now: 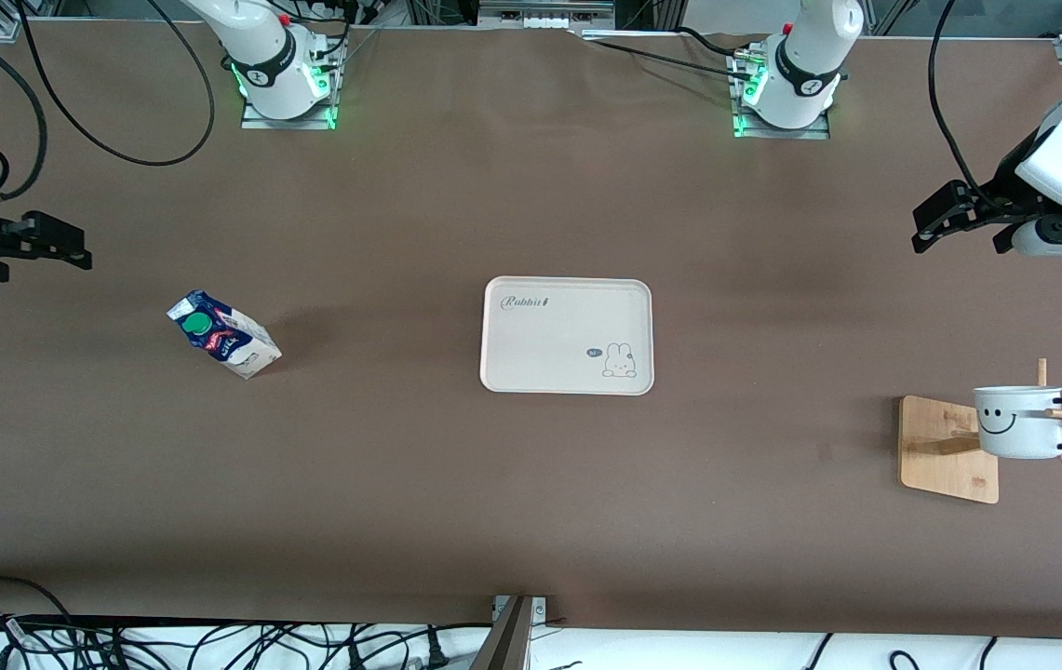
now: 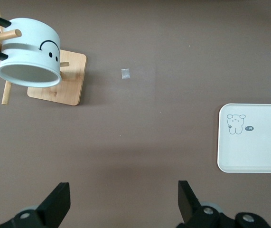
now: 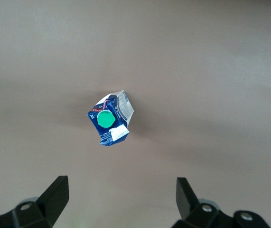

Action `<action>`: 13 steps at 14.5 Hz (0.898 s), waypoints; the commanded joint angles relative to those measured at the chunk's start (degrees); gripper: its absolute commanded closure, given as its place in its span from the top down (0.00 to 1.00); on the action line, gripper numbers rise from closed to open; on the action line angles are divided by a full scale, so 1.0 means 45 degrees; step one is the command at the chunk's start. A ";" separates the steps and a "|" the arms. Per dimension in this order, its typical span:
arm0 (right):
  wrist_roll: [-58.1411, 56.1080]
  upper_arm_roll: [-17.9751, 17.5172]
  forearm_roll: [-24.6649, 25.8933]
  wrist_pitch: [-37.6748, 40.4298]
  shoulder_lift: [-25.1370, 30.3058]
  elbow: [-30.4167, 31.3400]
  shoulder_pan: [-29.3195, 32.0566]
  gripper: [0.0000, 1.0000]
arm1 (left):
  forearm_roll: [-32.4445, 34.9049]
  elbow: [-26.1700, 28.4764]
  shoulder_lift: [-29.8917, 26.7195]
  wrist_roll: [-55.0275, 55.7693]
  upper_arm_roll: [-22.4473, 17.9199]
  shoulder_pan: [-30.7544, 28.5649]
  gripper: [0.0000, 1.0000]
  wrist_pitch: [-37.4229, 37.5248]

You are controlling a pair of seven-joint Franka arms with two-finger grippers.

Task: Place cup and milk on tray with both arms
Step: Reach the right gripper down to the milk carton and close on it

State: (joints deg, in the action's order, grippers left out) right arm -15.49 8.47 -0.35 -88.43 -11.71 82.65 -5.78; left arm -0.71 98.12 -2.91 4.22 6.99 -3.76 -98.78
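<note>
The cup (image 1: 1017,422) hangs tipped on its side on a peg of the wooden rack (image 1: 947,449) at the left arm's end of the table, smiley face toward the front camera and black loop handle hooked over the peg; in the left wrist view its plain white inside (image 2: 28,76) faces outward. The left gripper (image 1: 923,226) hovers over bare table near that end, well apart from the cup, its fingers (image 2: 57,203) spread wide with nothing between them. The milk (image 1: 223,334) stands on the table toward the right arm's end, green cap up, and the right wrist camera looks straight down on it (image 3: 109,119). The right gripper (image 1: 74,248) hangs over the table near that end, apart from the carton and not touching it, its fingers (image 3: 54,194) also wide apart and holding nothing. The tray (image 1: 568,336) lies flat about midway between the two grippers, well apart from both, with the "Rabbit" lettering and the bunny drawing showing and nothing on it; its edge also shows in the left wrist view (image 2: 254,161).
</note>
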 commanded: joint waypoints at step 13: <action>-0.4702 -0.0006 -0.0704 -0.1171 -0.3199 -0.0006 0.0172 1.00 | -0.0213 -0.0008 0.0002 0.0098 -0.0030 -0.0024 1.00 0.0018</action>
State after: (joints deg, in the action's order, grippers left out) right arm -34.57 8.49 -2.49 -94.26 -26.24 83.15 -5.38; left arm -0.71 98.12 -2.77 4.25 6.93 -3.77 -98.78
